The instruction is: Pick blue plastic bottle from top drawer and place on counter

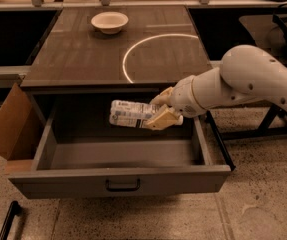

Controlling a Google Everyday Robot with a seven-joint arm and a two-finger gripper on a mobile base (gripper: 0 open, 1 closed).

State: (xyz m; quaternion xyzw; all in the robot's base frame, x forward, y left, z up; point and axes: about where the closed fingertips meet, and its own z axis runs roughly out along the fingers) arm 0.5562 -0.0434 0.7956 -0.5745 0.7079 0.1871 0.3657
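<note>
The gripper [156, 108] is closing its two tan fingers [162, 119] on the blue plastic bottle [129, 114], one finger on the far side and one on the near side, so the pincer is holding the bottle at its right end. The bottle is lying almost flat in the air, its long axis is running from left to right, and its free end is pointing to the left; I cannot tell at which end the cap is. It is hanging above the inside of the top drawer [118, 180], near the far right part, and it is not touching the drawer floor. The white arm [243, 79] is coming in from the right; its thick forearm is sloping a little down toward the left and its wrist is sitting just below the near edge of the counter [78, 59]. The drawer is standing pulled out toward the near side, with its dark handle [123, 185] in the middle of the front panel. On the counter a thin white circle [126, 64] is showing, and a white bowl [109, 21] is resting at the far side, left of this circle. A brown cardboard flap [8, 129] is leaning at the left of the drawer.
</note>
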